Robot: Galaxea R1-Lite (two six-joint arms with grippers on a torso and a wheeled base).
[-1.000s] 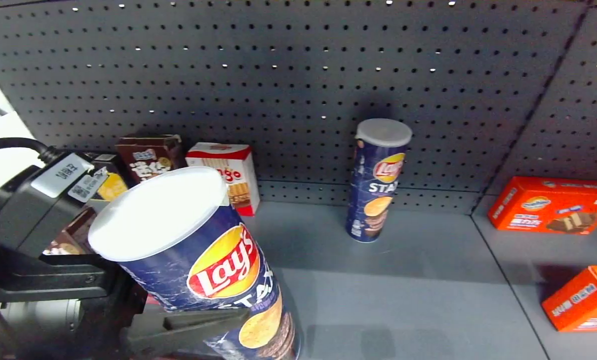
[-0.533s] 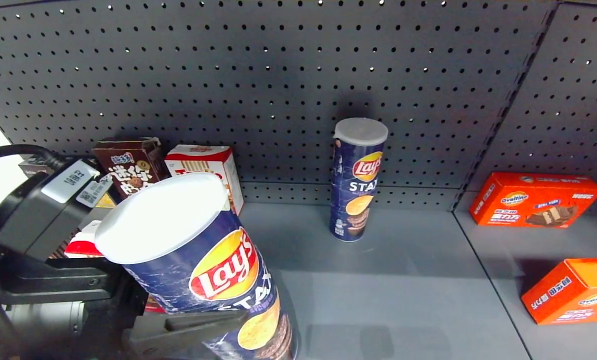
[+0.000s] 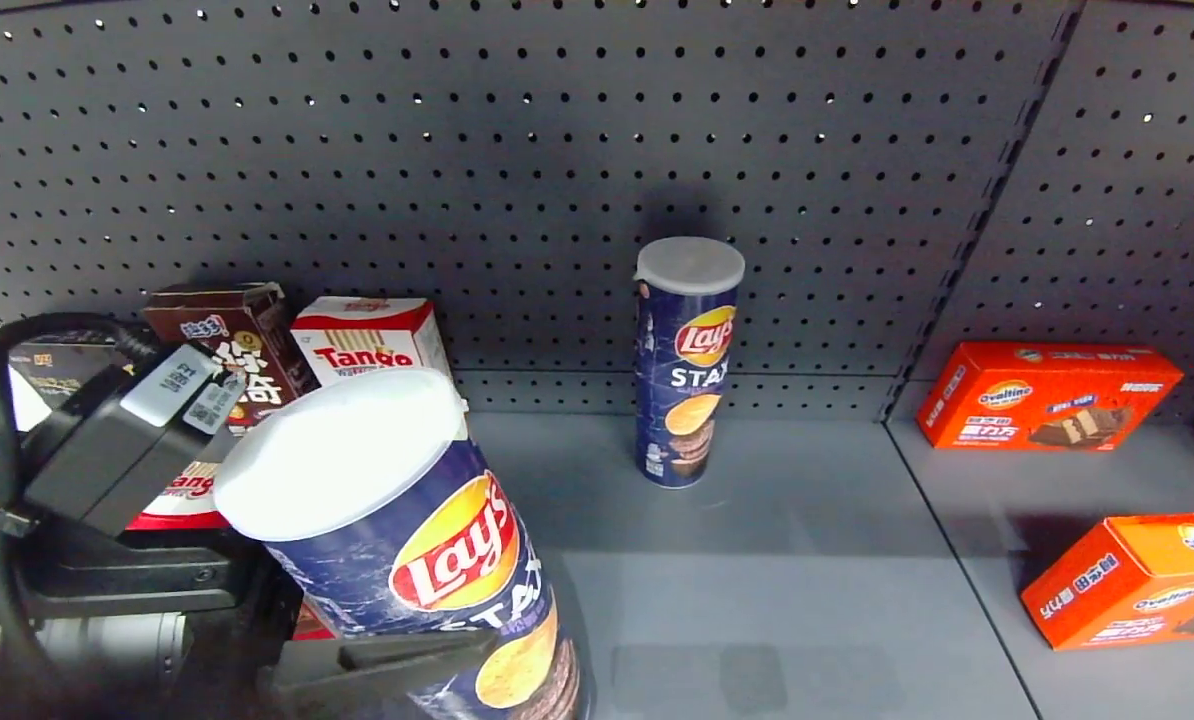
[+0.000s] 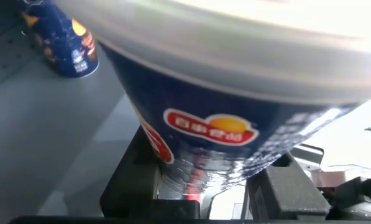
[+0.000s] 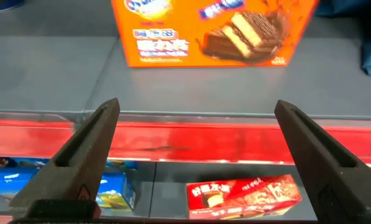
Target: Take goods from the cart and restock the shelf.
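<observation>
Chip can (image 3: pixel 427 560), dark blue with a white lid, tilted with the lid leaning toward the robot's left, above the front left part of the grey shelf (image 3: pixel 777 560). Whether its base touches the shelf cannot be told. The left hand (image 4: pixel 207 193) is closed on the can's lower body, one finger on each side. A second chip can (image 3: pixel 687 370) stands upright near the pegboard back panel (image 3: pixel 557 150), well apart from the held one. Behind the held can stand a red-and-white wafer box (image 3: pixel 372 340) and a brown box (image 3: pixel 242 335). Two orange boxes (image 3: pixel 1047 395) (image 3: pixel 1127 580) lie in the bay to the right. The right hand (image 5: pixel 197 162) is spread wide and holds nothing, in front of the shelf's red front edge (image 5: pixel 185 134).
</observation>
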